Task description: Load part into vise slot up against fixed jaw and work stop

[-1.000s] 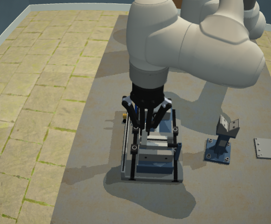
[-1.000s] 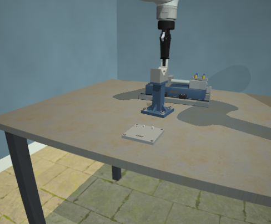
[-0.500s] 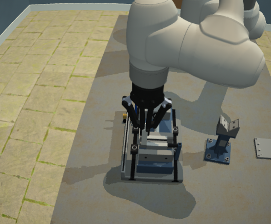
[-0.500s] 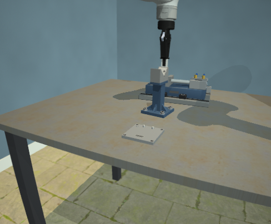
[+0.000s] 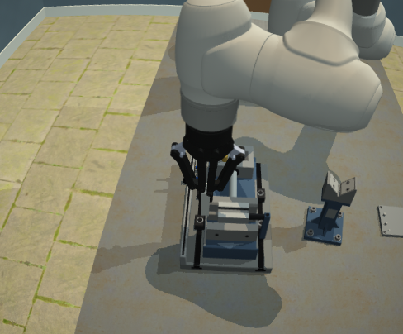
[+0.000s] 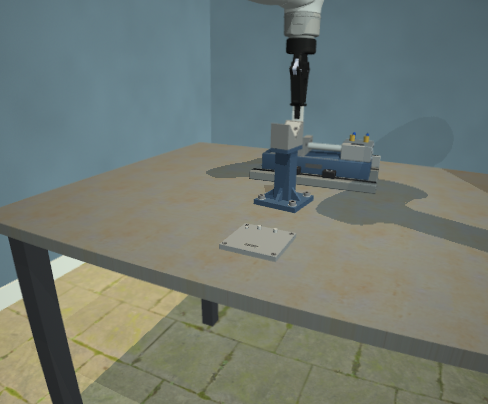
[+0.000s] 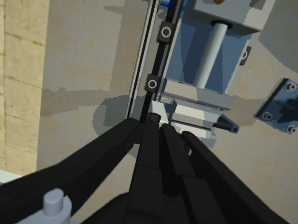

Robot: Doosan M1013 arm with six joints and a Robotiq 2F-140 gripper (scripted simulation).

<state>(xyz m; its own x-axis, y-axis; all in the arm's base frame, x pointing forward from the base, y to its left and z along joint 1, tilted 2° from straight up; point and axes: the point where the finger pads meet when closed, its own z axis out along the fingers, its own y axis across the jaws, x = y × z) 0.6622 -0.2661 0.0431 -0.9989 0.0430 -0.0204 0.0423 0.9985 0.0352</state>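
Directly below the pincer (image 5: pixel 206 191) sits the vise (image 5: pixel 227 260), and the pincer's black fingers are pressed together to a narrow point with nothing between them. In the top view the pincer hangs from the pale arm (image 5: pixel 268 66) and points down over the left part of the vise, its tips above the gap between the jaws. The part (image 5: pixel 232 215), a pale grey block, lies in that gap just below and to the right of the tips, its long axis running across the vise. Beyond the block's right end, the work stop (image 5: pixel 257 217), a short dark rod, points in between the jaws; whether the block's end touches it cannot be told. Above the tips in the top view, under the pincer's body, the air cylinder's pale rod (image 7: pixel 210 60) runs to the moving jaw. In the wrist view the fingertips hover close over the block's left end, beside the black guide bar (image 7: pixel 159 55) on the vise's left side; whether they touch the block cannot be made out. Well to the right of the pincer stands the V-block (image 5: pixel 339 188) on its blue base (image 5: pixel 310 236), and farther right still lies the infeed plate (image 5: pixel 395 221), a flat grey square with nothing on it. All rest on the table (image 6: pixel 125 200).
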